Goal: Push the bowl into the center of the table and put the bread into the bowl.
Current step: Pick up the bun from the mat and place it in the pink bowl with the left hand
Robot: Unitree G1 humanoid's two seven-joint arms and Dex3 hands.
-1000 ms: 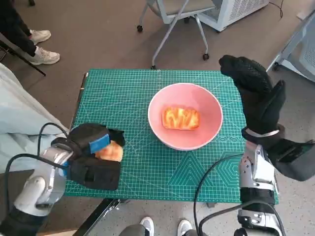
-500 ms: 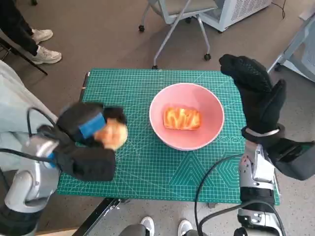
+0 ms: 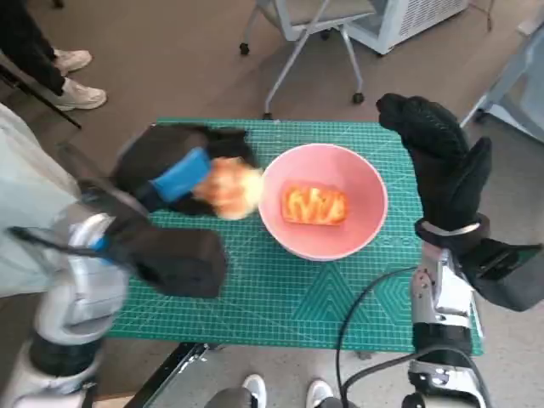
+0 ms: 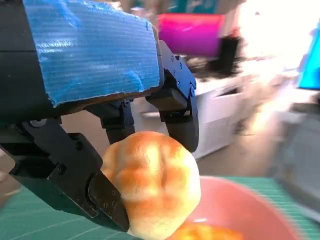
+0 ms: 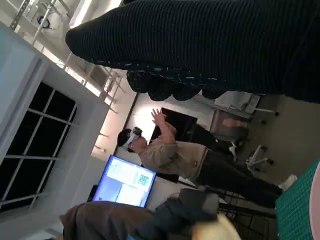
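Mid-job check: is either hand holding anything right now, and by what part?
The left hand holds a round bread roll, its fingers gripping the roll's sides, just beside the pink bowl. The right hand holds nothing.

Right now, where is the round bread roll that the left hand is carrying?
In the head view the round bread roll is held by the left hand above the green mat, just beside the left rim of the pink bowl, which already contains another bread.

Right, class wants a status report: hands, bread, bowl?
Left hand holds bun beside bowl. Right hand open, raised at bowl's far side. One bread already in bowl.
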